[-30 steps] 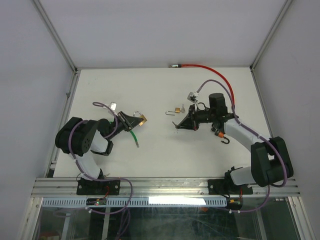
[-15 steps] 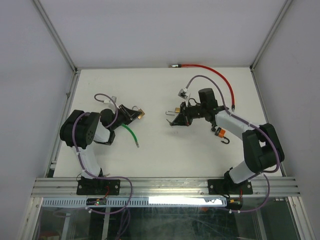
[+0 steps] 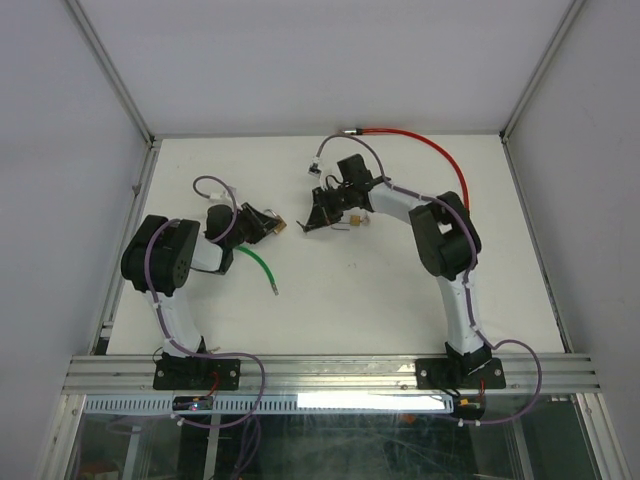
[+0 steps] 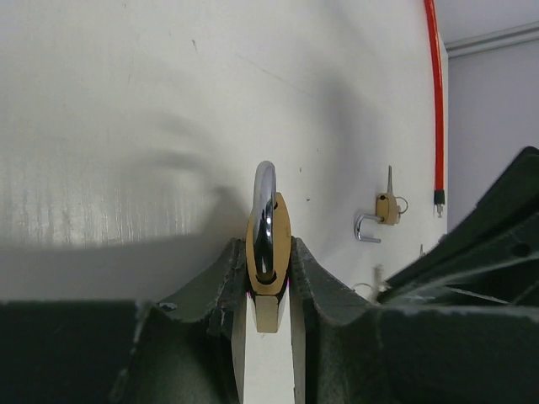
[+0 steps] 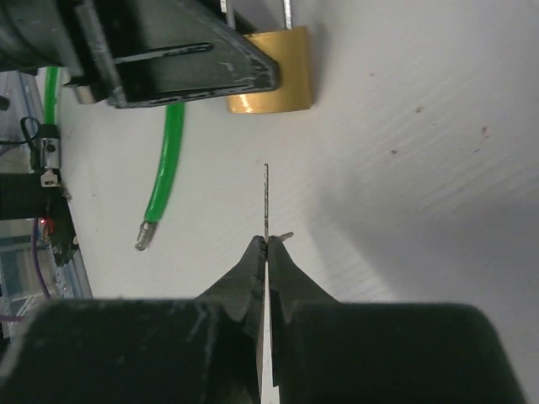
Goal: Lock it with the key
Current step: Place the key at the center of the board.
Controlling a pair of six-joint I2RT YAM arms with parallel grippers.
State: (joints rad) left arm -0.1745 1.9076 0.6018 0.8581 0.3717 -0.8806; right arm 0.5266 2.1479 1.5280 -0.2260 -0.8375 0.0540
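Facing each other, left fingers (image 4: 202,295) clamp the padlock (image 4: 268,252); right fingers (image 5: 295,278) pinch the key (image 5: 266,198).

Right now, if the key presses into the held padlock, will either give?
The padlock likely holds: left tool clamps its body on both sides. The key looks thin, pinched in the right tool, so may flex or pivot.

I work over a white desk (image 3: 330,300), matt, with a few faint marks and soft grey shadows on it. Pale grey walls (image 3: 320,60) close it in at the back and on both sides, and aluminium posts (image 3: 110,70) run to the far corners. A ribbed metal rail (image 3: 330,375) lies along the near edge. Below it a glass panel (image 3: 330,445) sits under a bright strip of light (image 3: 355,401).
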